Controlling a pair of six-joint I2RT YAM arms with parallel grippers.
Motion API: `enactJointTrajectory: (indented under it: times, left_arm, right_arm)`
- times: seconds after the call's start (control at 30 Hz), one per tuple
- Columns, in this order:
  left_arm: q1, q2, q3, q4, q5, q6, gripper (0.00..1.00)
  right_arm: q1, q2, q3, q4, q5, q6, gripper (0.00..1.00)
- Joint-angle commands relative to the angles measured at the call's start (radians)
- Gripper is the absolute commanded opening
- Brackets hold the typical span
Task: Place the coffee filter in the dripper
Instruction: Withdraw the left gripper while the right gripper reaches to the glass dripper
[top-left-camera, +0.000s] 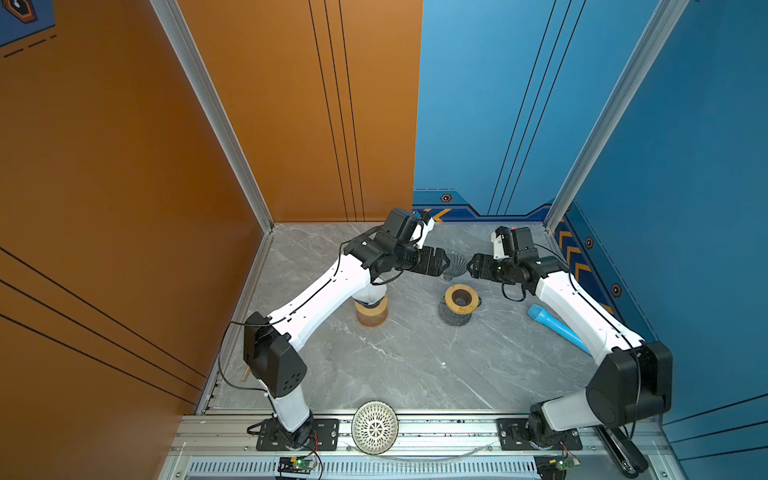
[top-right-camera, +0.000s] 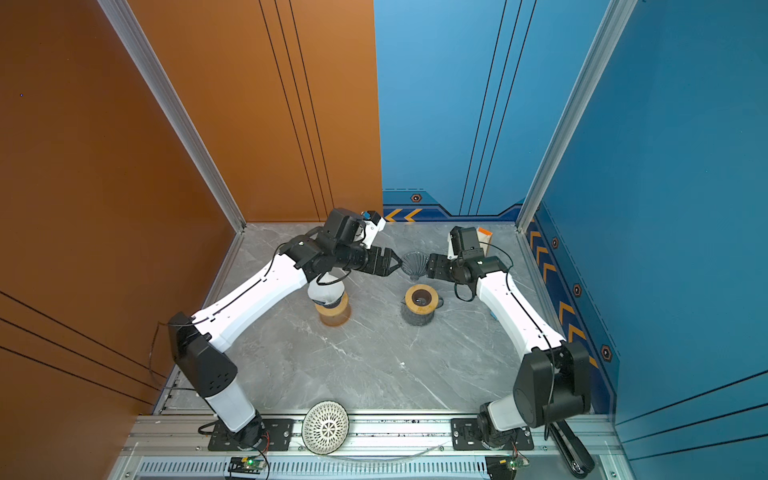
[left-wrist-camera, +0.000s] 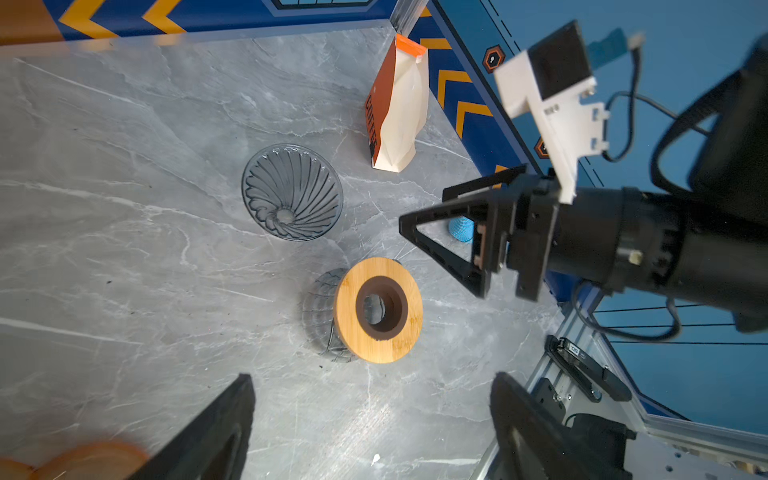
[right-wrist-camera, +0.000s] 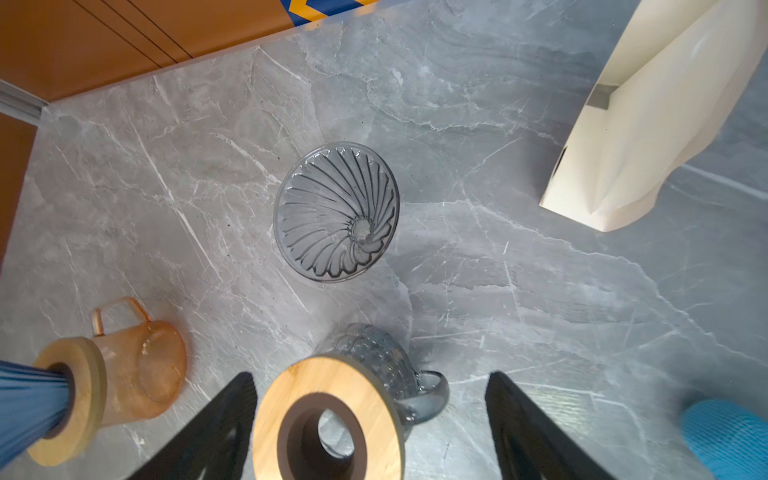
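Observation:
The dripper (top-left-camera: 454, 266) (top-right-camera: 414, 264) is a grey ribbed glass cone, mouth up, on the marble table towards the back. It shows whole in the left wrist view (left-wrist-camera: 292, 192) and the right wrist view (right-wrist-camera: 336, 212). My left gripper (top-left-camera: 448, 261) (top-right-camera: 398, 264) (left-wrist-camera: 372, 399) hangs just left of it, open and empty. My right gripper (top-left-camera: 470, 266) (top-right-camera: 429, 264) (right-wrist-camera: 370, 395) faces it from the right, open and holding nothing. Neither touches the cone. The coffee filter is the pleated cone in the amber carafe.
A grey glass carafe with a wooden ring lid (top-left-camera: 459, 305) (right-wrist-camera: 328, 419) stands in front of the dripper. An amber carafe (top-left-camera: 371, 313) (right-wrist-camera: 137, 370) holds a blue pleated cone (right-wrist-camera: 25, 411). A coffee bag (left-wrist-camera: 397, 108), a blue textured roll (top-left-camera: 557, 328) and a white lattice dome (top-left-camera: 375, 427) are also here.

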Motion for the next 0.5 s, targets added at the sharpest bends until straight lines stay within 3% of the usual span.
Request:
enactJointTrajectory:
  times: [0.0,0.23,0.47]
  left_arm:
    - [0.003,-0.079,-0.095,0.083,-0.058,0.048,0.99]
    - [0.01,-0.194,-0.29,0.215,-0.101,0.014,0.98]
    - [0.01,-0.221,-0.36,0.239,-0.088,-0.004,0.98]
  right_arm:
    - [-0.016,0.063,0.064,-0.03,-0.042,0.018,0.8]
    - [-0.049,0.218,0.161,-0.036,-0.077,0.019,0.72]
    - [-0.065,0.338,0.235,-0.035,-0.105,0.013,0.68]
